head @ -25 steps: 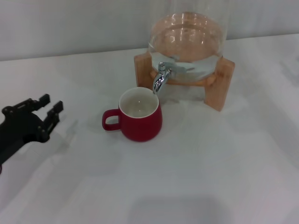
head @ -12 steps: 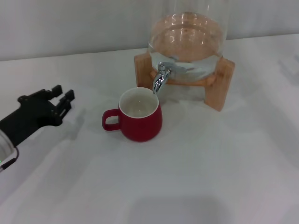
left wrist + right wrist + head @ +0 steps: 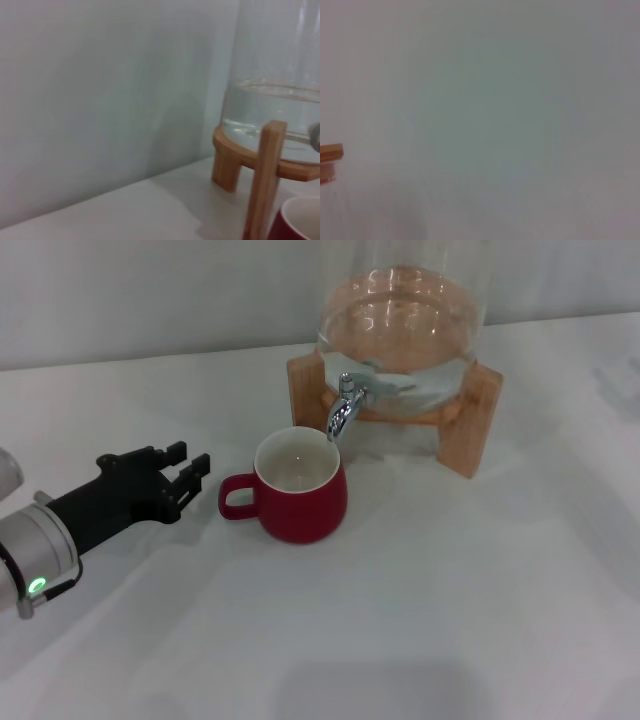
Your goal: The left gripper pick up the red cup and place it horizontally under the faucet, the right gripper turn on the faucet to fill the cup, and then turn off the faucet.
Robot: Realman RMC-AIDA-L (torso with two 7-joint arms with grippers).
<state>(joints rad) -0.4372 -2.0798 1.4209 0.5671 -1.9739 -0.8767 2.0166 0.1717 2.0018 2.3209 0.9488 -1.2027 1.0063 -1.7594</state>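
Note:
The red cup (image 3: pixel 300 488) stands upright on the white table, its rim just below the spout of the chrome faucet (image 3: pixel 345 405). Its loop handle (image 3: pixel 236 496) points toward my left gripper. The faucet projects from the glass dispenser (image 3: pixel 400 330) on its wooden stand (image 3: pixel 470 420). My left gripper (image 3: pixel 188 472), a black claw on a silver arm with a green light, is open and empty just left of the handle, not touching it. The left wrist view shows the cup's rim (image 3: pixel 300 222) and the stand (image 3: pixel 265 170). My right gripper is out of view.
A pale wall runs behind the table. The white tabletop (image 3: pixel 420 620) stretches in front of and to the right of the cup. The right wrist view shows only a blank surface and a bit of the wooden stand (image 3: pixel 330 152).
My left gripper has moved right across the table toward the cup's handle, and more of the silver arm has come into view. The cup and faucet have not moved.

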